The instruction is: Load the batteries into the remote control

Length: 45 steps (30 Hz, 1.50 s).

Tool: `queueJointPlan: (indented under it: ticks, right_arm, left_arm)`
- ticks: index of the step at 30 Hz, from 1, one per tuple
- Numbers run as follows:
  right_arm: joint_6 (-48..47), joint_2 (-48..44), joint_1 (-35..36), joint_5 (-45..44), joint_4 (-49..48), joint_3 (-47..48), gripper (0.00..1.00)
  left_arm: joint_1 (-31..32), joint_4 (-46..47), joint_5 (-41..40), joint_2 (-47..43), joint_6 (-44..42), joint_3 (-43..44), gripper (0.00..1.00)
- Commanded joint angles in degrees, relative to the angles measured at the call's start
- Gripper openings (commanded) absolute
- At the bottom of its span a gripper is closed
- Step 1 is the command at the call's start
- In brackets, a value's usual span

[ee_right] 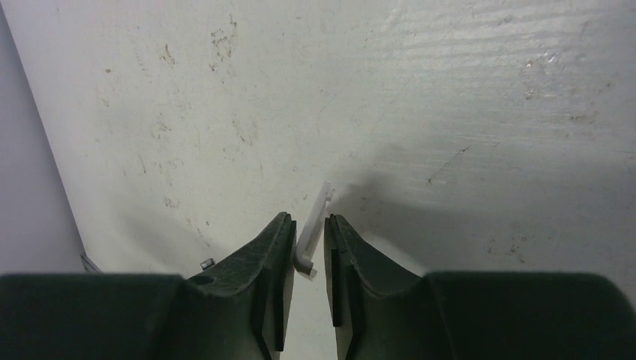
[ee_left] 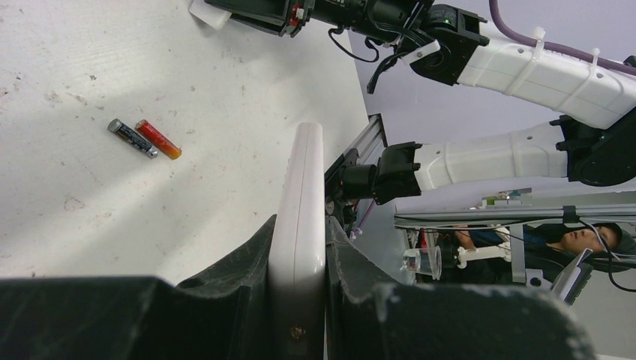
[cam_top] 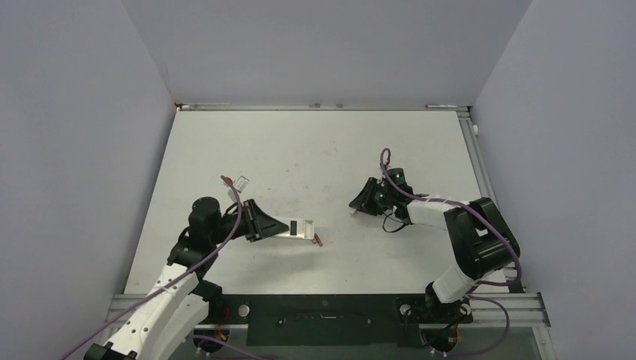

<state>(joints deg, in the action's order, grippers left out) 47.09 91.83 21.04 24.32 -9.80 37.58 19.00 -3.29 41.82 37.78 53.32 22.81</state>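
My left gripper (ee_left: 300,221) is shut on the white remote control (ee_left: 304,165), seen edge-on between its fingers. From above, the remote (cam_top: 298,227) sticks out to the right of the left gripper (cam_top: 262,223), with a dark flat patch on its upper face. Side by side on the table just off the remote's free end lie a dark battery (ee_left: 132,138) and a reddish battery (ee_left: 158,139). My right gripper (ee_right: 308,219) is low over the table further right, slightly open around a small white chip (ee_right: 321,202) that leans between its fingers.
A small pale piece and a red cable end (cam_top: 235,181) are part of the left arm's wrist. The aluminium rail (cam_top: 322,302) runs along the near edge, and grey walls close in the white table (cam_top: 315,142) on three sides.
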Motion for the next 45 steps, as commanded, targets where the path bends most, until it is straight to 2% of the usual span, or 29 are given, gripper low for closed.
queueJointPlan:
  ticks: [1,3,6,16,24,26,28,30,31,45]
  right_arm:
    - [-1.12,0.07,-0.63,0.40,-1.76,2.39,0.27]
    - [-1.27,0.08,-0.80,0.26,-1.00,2.61,0.35]
    - [-1.92,-0.27,-0.91,-0.32,0.53,3.09,0.40]
    - [-5.43,-4.79,-1.00,-5.58,9.48,4.78,0.43]
    - [-7.68,-12.77,-0.91,-7.28,16.13,4.25,0.47]
    - [-7.77,-15.00,-0.82,-6.94,16.93,3.77,0.44]
    - [-7.64,-17.49,-0.74,-6.27,17.59,3.31,0.33]
    - [-7.34,-19.51,-0.47,-5.56,17.94,2.68,0.15]
    - [-7.03,-20.41,-0.33,-5.26,18.08,2.34,0.09]
    - [-4.27,-30.57,4.17,-2.55,20.65,1.51,0.09]
  left_arm:
    - [-0.38,2.36,0.89,0.30,-0.32,-0.04,0.00]
    - [-0.46,2.41,0.86,0.48,-0.32,-0.11,0.00]
    - [-0.46,2.49,0.73,0.69,-0.41,-0.13,0.00]
    - [-0.68,1.56,0.44,0.29,-0.85,-0.13,0.00]
    - [-0.90,1.12,0.45,-0.16,-0.85,-0.07,0.00]
    - [-0.98,1.15,0.47,-0.08,-0.85,-0.04,0.00]
    - [-1.07,1.22,0.46,0.00,-0.85,-0.04,0.00]
    - [-1.07,1.34,0.53,0.05,-0.84,-0.04,0.00]
    - [-1.07,1.48,0.63,0.14,-0.77,-0.04,0.00]
    - [-1.34,2.45,0.80,-0.10,0.03,-0.39,0.00]
